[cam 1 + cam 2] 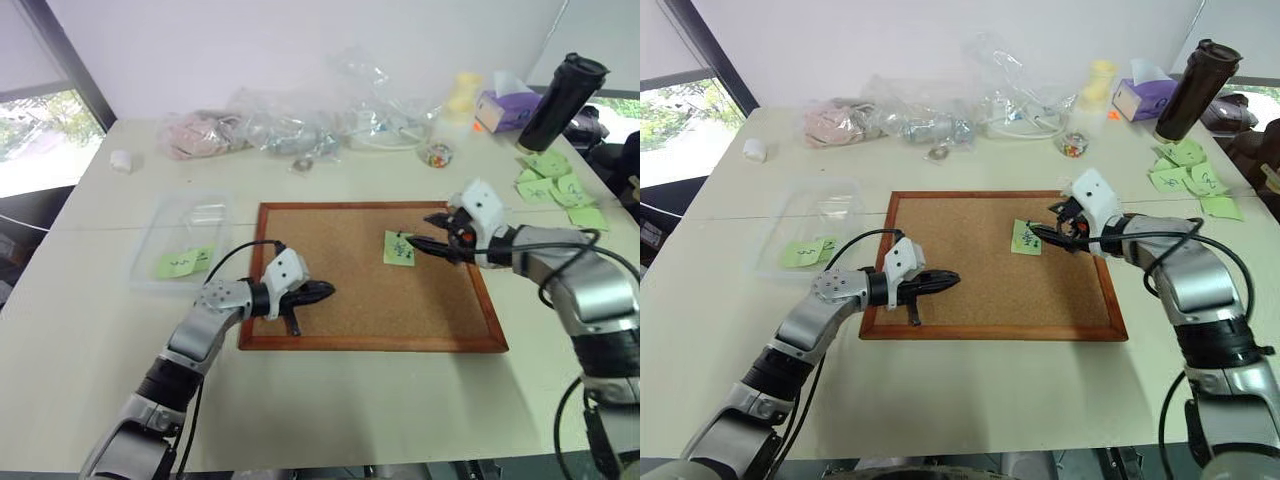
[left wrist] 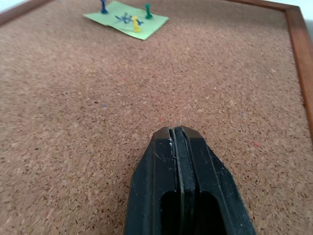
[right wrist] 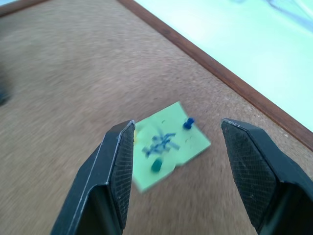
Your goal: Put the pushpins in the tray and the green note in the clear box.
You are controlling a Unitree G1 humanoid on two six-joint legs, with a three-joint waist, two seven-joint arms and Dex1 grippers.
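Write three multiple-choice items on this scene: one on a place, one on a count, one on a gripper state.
1. The pinned green note lies on:
A. the corkboard
B. the bare table
C. the clear box

2. Pushpins in that note:
A. one
B. three
C. five

3. The left gripper is:
A. wide open
B. shut on a pin
C. shut, empty

Key: 1 A, it lies on the corkboard. 2 B, blue, yellow and green pushpins stand in it. 3 C, its fingers meet with nothing between.
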